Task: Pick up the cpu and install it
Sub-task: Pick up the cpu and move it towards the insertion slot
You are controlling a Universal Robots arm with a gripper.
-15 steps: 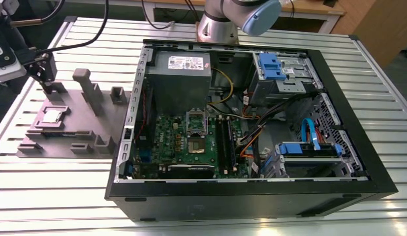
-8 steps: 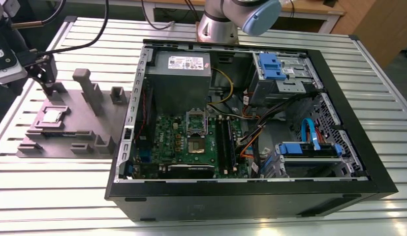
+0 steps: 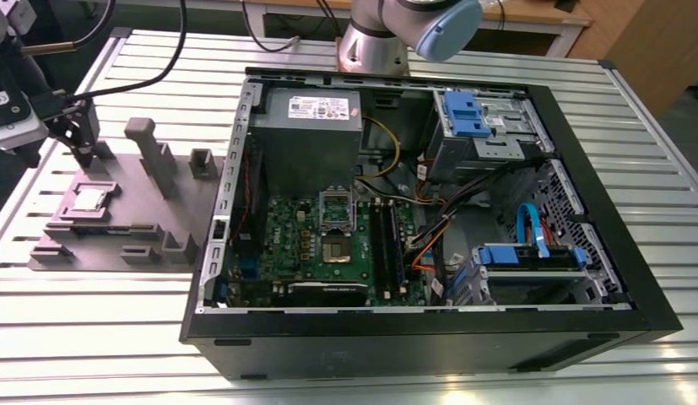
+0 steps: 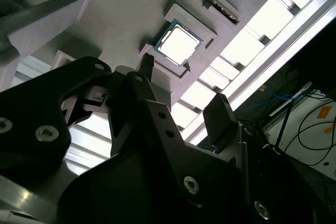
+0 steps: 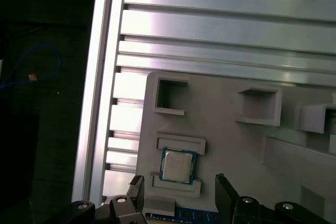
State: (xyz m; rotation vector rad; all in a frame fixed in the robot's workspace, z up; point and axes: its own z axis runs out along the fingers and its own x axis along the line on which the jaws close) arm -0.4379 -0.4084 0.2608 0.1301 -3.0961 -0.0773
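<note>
Hovering over the purple-grey tray (image 3: 135, 207) at the exterior view's left, the gripper (image 3: 84, 150) has its fingers (image 5: 223, 190) spread wide w/ nothing btwn them. In the first wrist view they sit either side of the cpu (image 5: 177, 165). Cpu lies flat in its square tray pocket, metal top up, prob. untouched by the fingertips, though that gap is hard to judge; the open computer case (image 3: 439, 337) stands just beside the tray on the slatted table (image 3: 101, 337).

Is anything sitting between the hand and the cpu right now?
Nothing visible. The cpu lies uncovered in its recess on the tray, with low raised blocks on two of its sides. The hand hangs over it, open, and in both wrist views only air lies between them.
</note>
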